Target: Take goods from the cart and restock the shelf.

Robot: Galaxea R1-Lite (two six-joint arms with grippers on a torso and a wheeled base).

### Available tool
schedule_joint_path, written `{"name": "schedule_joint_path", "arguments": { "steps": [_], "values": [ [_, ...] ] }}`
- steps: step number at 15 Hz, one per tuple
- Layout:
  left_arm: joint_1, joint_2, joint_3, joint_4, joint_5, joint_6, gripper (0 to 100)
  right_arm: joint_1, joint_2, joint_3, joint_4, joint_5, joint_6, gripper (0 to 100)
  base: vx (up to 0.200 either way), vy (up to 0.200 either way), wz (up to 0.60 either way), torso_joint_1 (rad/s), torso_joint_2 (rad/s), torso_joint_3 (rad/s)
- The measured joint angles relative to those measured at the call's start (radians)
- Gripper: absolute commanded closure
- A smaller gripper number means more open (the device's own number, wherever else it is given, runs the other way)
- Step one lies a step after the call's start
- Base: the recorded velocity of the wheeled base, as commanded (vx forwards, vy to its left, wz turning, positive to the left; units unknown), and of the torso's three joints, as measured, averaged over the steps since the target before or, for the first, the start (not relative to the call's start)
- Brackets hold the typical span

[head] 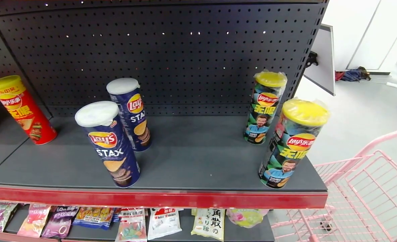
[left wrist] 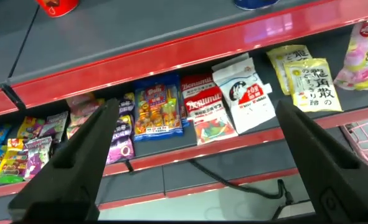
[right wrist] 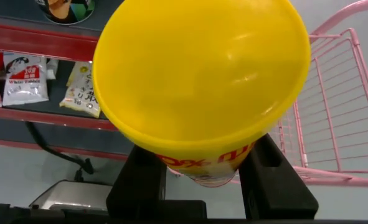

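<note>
Right tool (right wrist: 202, 177) is clamped on a yellow-lidded chip can (right wrist: 202, 81), held by the pink cart (head: 369, 188) off the shelf's (head: 191, 151) right end. Left tool (left wrist: 196, 109) gapes wide, empty. Risk: going in, the can could clip the red shelf lip or topple the front green can (head: 292, 144).

The robot's left gripper (left wrist: 195, 106) hangs with its dark fingers (left wrist: 78, 162) spread wide apart, while its right gripper (right wrist: 202, 177) clamps a yellow-lidded can (right wrist: 202, 81), one finger pressing each side.
</note>
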Motion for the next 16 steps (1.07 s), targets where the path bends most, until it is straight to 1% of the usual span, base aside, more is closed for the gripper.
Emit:
{"name": "schedule_joint_path", "arguments": {
  "steps": [1, 5, 16],
  "values": [
    [0.000, 0.000, 0.000, 0.000, 0.000, 0.000, 0, 0.001, -0.026, 0.010, 0.001, -0.001, 0.003, 100, 0.000, 0.000, 0.00, 0.000, 0.00, 0.000],
    [0.000, -0.003, 0.001, -0.002, -0.007, 0.001, 0, 0.003, -0.087, 0.029, 0.002, -0.002, 0.017, 100, 0.000, 0.200, 0.00, -0.001, 0.00, -0.001],
    [-0.001, -0.026, 0.001, 0.000, -0.006, 0.000, 0, 0.004, -0.099, 0.043, 0.000, 0.008, 0.016, 100, 0.000, 0.200, 0.00, 0.002, 0.00, 0.001]
  ]
}}
